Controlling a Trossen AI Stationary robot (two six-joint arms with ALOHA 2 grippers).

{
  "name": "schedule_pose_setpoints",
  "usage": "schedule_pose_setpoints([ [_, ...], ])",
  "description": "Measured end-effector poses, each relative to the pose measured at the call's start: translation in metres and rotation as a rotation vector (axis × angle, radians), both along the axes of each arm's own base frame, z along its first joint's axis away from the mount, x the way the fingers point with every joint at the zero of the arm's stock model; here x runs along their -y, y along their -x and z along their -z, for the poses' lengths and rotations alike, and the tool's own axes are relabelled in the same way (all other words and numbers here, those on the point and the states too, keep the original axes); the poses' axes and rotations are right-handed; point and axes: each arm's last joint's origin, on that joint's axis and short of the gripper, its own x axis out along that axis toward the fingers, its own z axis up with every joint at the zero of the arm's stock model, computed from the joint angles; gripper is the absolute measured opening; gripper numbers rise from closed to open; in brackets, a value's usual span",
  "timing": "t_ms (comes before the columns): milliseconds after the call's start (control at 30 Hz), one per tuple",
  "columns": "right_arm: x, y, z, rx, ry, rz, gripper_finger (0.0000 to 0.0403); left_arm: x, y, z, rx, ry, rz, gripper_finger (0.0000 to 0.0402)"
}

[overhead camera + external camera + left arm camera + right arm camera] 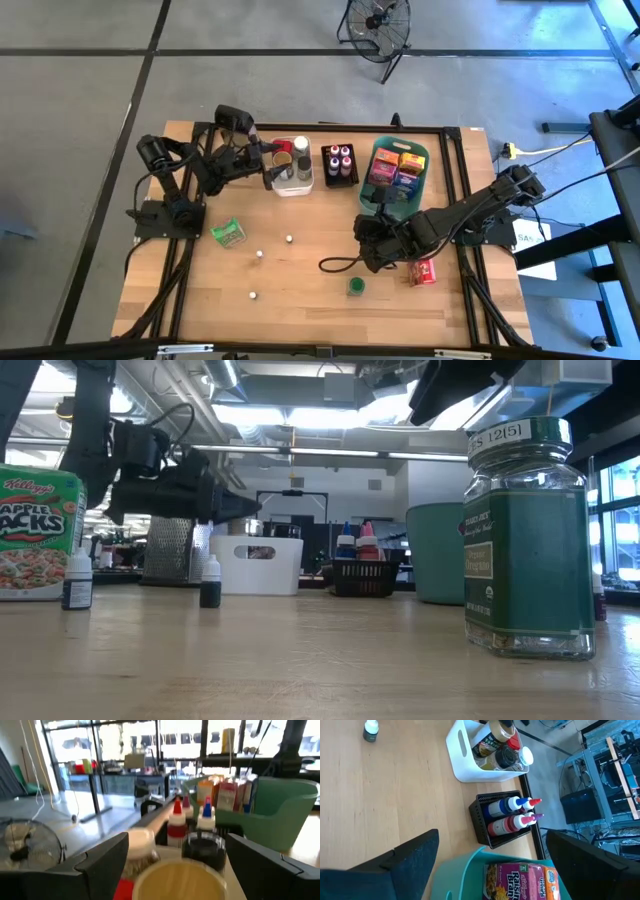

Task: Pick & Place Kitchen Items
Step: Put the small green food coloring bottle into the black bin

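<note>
My left gripper [270, 168] [175, 865] stands open and level at the near-left side of the white bin [293, 180]. Jars stand in the bin: a tan lid [177, 880], a black lid [202, 849] and a white lid [141, 842] show between its fingers. My right gripper [368, 240] [490, 865] hangs open, slanting down, above the table near the teal basket [398, 150]. On the table top stand a green cereal box [228, 233], three small dropper bottles [259, 254], a green jar [356, 286] [527, 540] and a red packet [424, 272].
A black tray [340, 163] [485, 827] holding capped squeeze bottles stands between the bin and the teal basket, which holds boxes [520, 880]. A metal grater [178, 550] stands behind the left arm in the low view. Bare wood lies along the table's near edge [300, 320].
</note>
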Motion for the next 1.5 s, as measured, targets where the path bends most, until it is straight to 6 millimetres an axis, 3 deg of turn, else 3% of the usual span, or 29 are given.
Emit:
schedule_pose_setpoints([
  [200,0.000,0.000,0.000,-0.001,-0.001,-0.002,0.0369,0.005,0.005,-0.020,0.076,-0.046,0.046,0.0327],
  [467,-0.006,0.003,0.000,-0.002,0.013,-0.022,0.0369,0.028,0.014,-0.051,0.121,-0.097,0.167,0.0328],
  [767,-0.012,0.005,0.000,0.001,0.014,-0.044,0.0369,0.053,0.005,-0.089,-0.105,-0.063,0.177,0.0328],
  [1100,-0.017,0.008,0.000,-0.002,0.017,-0.062,0.0369,0.103,-0.004,-0.140,-0.325,0.080,0.343,0.0328],
  [1500,-0.023,0.011,0.000,-0.006,0.017,-0.086,0.0369,0.156,-0.015,-0.173,-0.605,0.033,0.368,0.0327],
])
